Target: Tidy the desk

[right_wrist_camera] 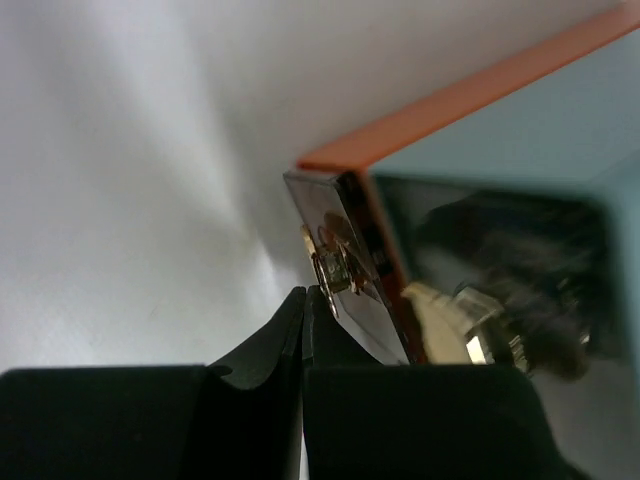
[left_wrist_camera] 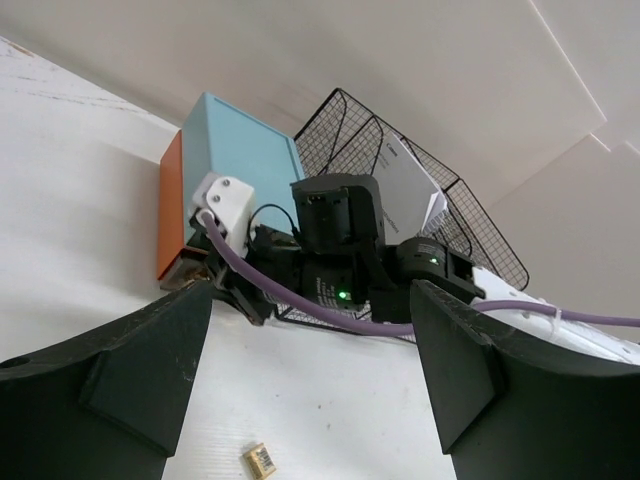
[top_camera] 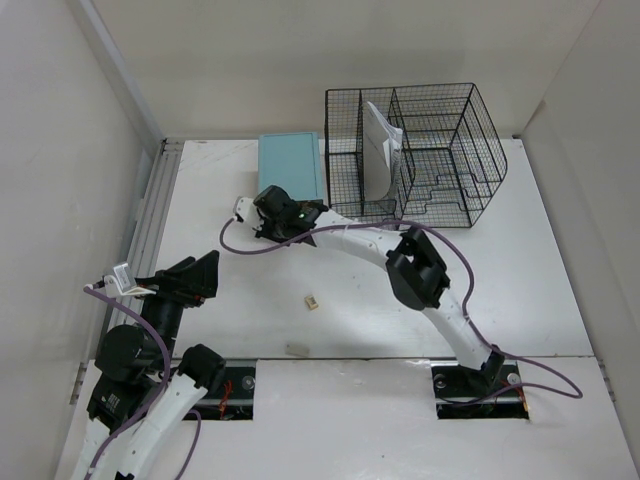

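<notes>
The white desk (top_camera: 520, 290) holds a teal drawer box (top_camera: 290, 165) with an orange side, at the back centre. My right gripper (top_camera: 265, 212) is at the box's front. In the right wrist view its jaws (right_wrist_camera: 303, 298) are pressed together with no gap, tips just below and left of a small metal knob (right_wrist_camera: 335, 268) on the box's shiny drawer front. My left gripper (top_camera: 203, 277) is open and empty over the desk's left side. In its wrist view (left_wrist_camera: 300, 400) it looks at the right gripper (left_wrist_camera: 205, 280) and the teal box (left_wrist_camera: 245, 150).
A black wire-mesh rack (top_camera: 420, 150) with white papers stands right of the box. A small tan block (top_camera: 311, 302) lies mid-desk and also shows in the left wrist view (left_wrist_camera: 260, 458). A pale flat piece (top_camera: 298, 350) lies near the front. A metal rail (top_camera: 150, 215) runs along the left edge.
</notes>
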Controlling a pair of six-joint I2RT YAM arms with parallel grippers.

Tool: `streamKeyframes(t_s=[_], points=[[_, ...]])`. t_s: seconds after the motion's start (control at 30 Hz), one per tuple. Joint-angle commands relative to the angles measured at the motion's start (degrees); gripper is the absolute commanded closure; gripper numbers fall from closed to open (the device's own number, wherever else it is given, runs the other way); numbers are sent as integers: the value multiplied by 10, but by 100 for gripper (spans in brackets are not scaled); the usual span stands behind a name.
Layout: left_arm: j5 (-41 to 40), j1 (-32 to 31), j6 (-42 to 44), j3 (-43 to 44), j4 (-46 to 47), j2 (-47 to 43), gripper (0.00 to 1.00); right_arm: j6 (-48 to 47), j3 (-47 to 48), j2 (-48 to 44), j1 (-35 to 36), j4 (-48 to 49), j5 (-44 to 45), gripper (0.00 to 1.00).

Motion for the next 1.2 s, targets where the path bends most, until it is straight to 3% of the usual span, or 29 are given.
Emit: streamKeyframes(t_s=[0.0, 0.17, 0.23, 0.33, 0.4, 0.43, 0.5, 0.57, 0.63, 0.67, 0.7, 0.77, 0.8, 0.87, 0.9, 0.97, 1.0, 1.03, 1.1, 1.13, 1.17], points=[[6, -3, 2, -2, 24, -63, 22, 20, 48, 35, -4, 62, 96, 100], [30, -3, -17, -7, 38, -51, 22, 25, 70, 61, -15, 76, 155, 100], [45, -3, -34, -12, 50, -46, 22, 25, 76, 56, -23, 65, 126, 100], [57, -3, -70, -38, 69, -34, 48, 16, 32, -18, -28, 28, 40, 100], [51, -3, -93, -59, 81, -29, 67, 10, -31, -83, -28, 66, 11, 100], [45, -3, -107, -67, 81, -29, 83, -1, -104, -119, -28, 93, 11, 81], [11, -3, -160, -91, 96, -29, 94, -23, -169, -226, -28, 170, 45, 56], [-13, -3, -201, -117, 125, -29, 100, -50, -235, -312, -33, 206, 63, 46], [-19, -3, -255, -169, 161, -29, 100, -57, -256, -359, -41, 220, 47, 46], [-19, -3, -270, -191, 184, -20, 100, -57, -263, -378, -48, 220, 32, 80], [-6, -3, -282, -213, 253, 5, 100, -57, -269, -414, -48, 220, 2, 100], [12, -3, -313, -274, 335, 52, 100, -44, -281, -451, -67, 220, -23, 100], [19, -3, -318, -289, 423, 123, 98, -22, -281, -471, -76, 215, -29, 100], [38, 2, -338, -306, 493, 215, 75, 8, -275, -476, -110, 206, -42, 100], [46, 11, -338, -306, 532, 264, 61, 23, -270, -484, -123, 196, -53, 62], [95, 36, -338, -284, 631, 409, 37, 37, -263, -489, -169, 171, -126, 27], [108, 43, -325, -273, 665, 452, 21, 54, -257, -489, -187, 164, -164, 2], [126, 49, -325, -260, 696, 528, 17, 66, -257, -495, -205, 158, -198, 0], [141, 61, -319, -221, 726, 589, 16, 87, -257, -501, -250, 152, -295, 0], [141, 61, -319, -209, 732, 613, 16, 110, -264, -501, -263, 160, -316, 16], [141, 61, -319, -199, 744, 655, 16, 121, -264, -507, -272, 160, -330, 24]])
